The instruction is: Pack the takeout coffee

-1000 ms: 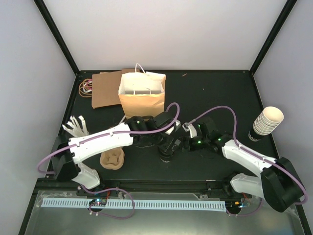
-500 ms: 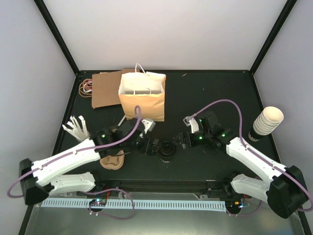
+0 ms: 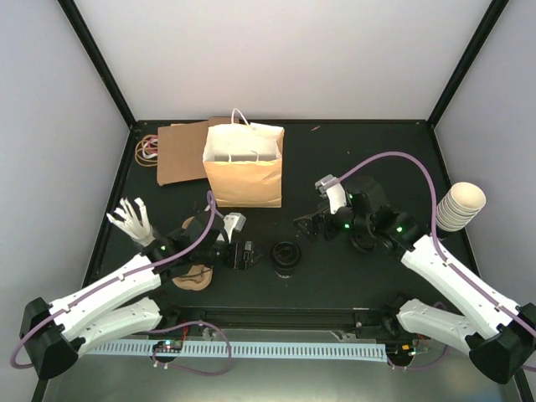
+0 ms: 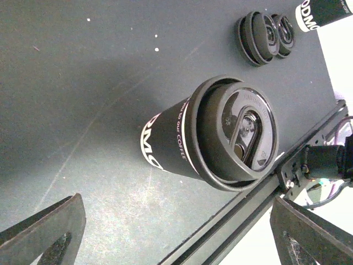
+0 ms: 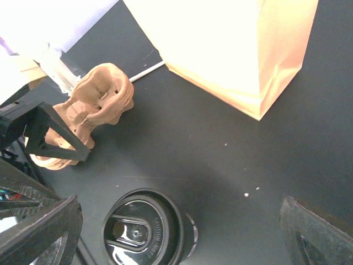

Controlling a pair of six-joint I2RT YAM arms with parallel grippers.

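Your left gripper [image 3: 249, 255], wide open and empty, points straight at the upright coffee cup [image 3: 286, 255] just to its right.

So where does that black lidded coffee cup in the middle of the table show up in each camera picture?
Top external: the lidded cup stands mid-table, between the two arms.
Left wrist: the cup fills the centre, seen on a slant.
Right wrist: the cup is at the bottom edge, left of centre, seen from above.
Shared landmark: the paper bag behind the cup, also at the top of the right wrist view; the left wrist view misses it.
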